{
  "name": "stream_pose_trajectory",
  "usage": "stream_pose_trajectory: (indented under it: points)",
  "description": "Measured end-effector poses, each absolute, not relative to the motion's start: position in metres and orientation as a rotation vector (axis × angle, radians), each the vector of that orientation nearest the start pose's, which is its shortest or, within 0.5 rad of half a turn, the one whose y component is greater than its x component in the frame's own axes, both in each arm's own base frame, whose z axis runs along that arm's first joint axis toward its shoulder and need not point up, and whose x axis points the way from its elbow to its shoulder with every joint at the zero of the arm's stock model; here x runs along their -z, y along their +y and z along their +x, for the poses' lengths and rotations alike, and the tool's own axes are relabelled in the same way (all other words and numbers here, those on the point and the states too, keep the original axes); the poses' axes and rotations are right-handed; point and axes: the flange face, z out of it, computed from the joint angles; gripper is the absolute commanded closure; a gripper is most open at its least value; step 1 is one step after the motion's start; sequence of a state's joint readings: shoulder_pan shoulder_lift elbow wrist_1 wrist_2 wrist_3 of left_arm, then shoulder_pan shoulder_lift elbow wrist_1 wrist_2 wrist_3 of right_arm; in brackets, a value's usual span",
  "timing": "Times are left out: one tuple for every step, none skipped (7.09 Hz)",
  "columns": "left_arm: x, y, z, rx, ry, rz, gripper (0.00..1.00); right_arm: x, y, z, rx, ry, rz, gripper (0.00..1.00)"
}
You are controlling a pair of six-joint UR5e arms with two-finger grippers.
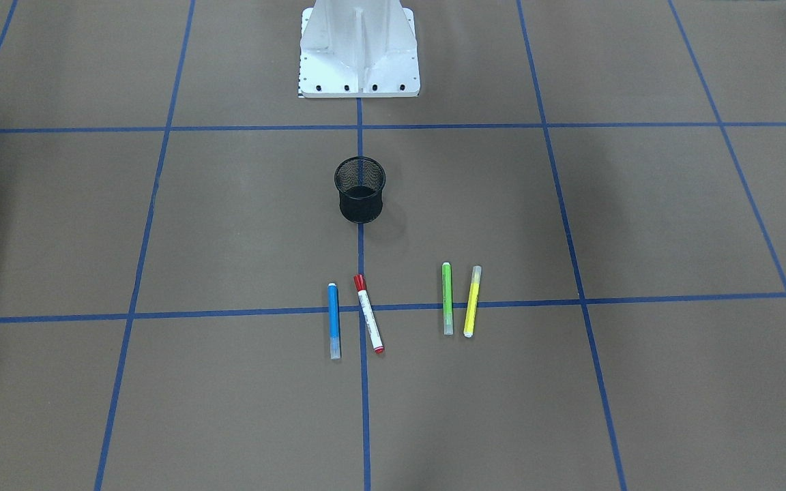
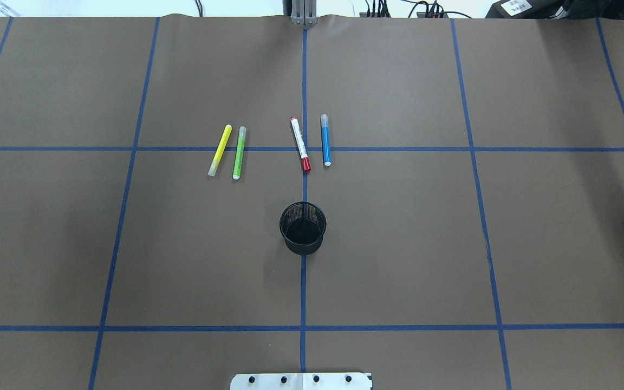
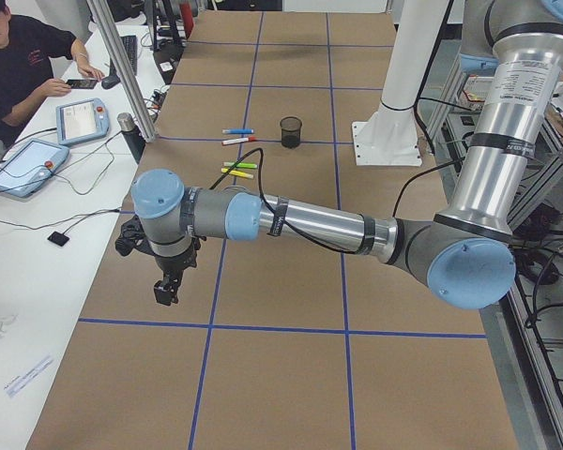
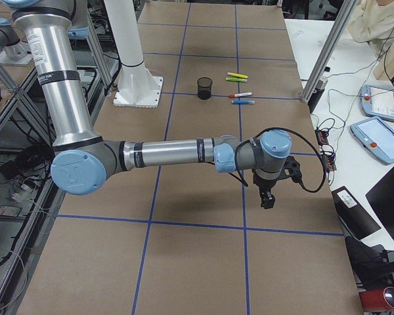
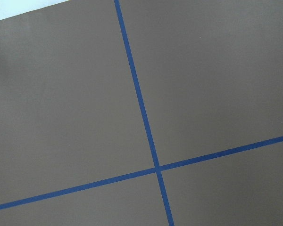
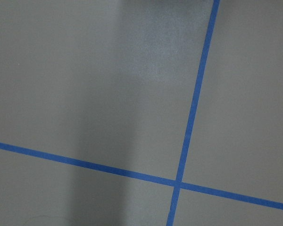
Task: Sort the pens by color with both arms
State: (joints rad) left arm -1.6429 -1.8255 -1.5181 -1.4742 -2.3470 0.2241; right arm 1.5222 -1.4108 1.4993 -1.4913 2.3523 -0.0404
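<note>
Blue pen (image 2: 325, 140), red-capped pen (image 2: 300, 144), green pen (image 2: 239, 153), yellow pen (image 2: 220, 150): flat on table (image 2: 453, 244), near black cup (image 2: 303, 241). Left pincer (image 3: 165, 291), right pincer (image 4: 266, 199): cannot tell whether spread or closed.

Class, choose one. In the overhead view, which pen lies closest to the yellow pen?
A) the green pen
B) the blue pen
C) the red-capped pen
A: the green pen lies right beside the yellow pen, with a narrow gap between them.
</note>
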Motion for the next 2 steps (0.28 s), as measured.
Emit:
stream_pose_trajectory:
  points:
    - [-0.5551, -0.5918, -0.1064, -0.185, 0.754, 0.214, 0.01, -0.6027, -0.5632, 0.0361, 0.148, -0.781, 0.154, 0.01]
    - [-0.5551, -0.5918, -0.1064, -0.185, 0.754, 0.214, 0.01, -0.6024, -0.5593, 0.0365, 0.147, -0.782, 0.156, 0.01]
